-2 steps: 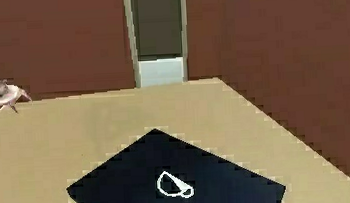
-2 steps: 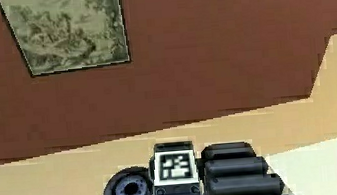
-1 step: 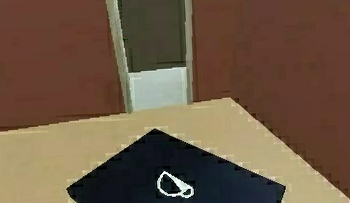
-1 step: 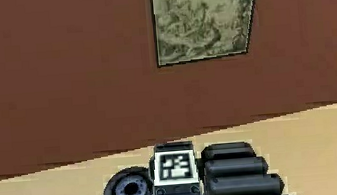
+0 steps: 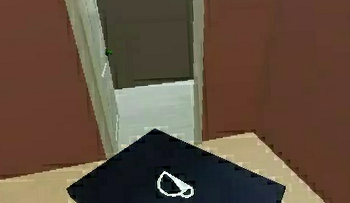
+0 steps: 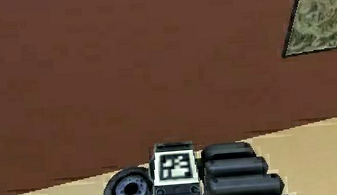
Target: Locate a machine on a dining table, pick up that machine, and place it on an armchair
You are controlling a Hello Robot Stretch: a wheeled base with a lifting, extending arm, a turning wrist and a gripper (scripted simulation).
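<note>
At the bottom edge of the arm side view, the arm's stacked dark segments [image 6: 241,172] sit low, with a white square marker [image 6: 176,166] beside them. Left of the marker is the round dark body of my gripper [image 6: 131,192]. I cannot make out its far end or fingers, so I cannot tell whether it holds anything. Behind it are only the brown wall with a framed picture and a strip of tan floor.
In the forward view, a doorway [image 5: 152,51] with a pale frame stands ahead, with light floor [image 5: 155,109] beyond it and brown walls on both sides. The robot's dark base [image 5: 177,179] lies at the bottom. A framed picture [image 6: 322,13] hangs on the brown wall.
</note>
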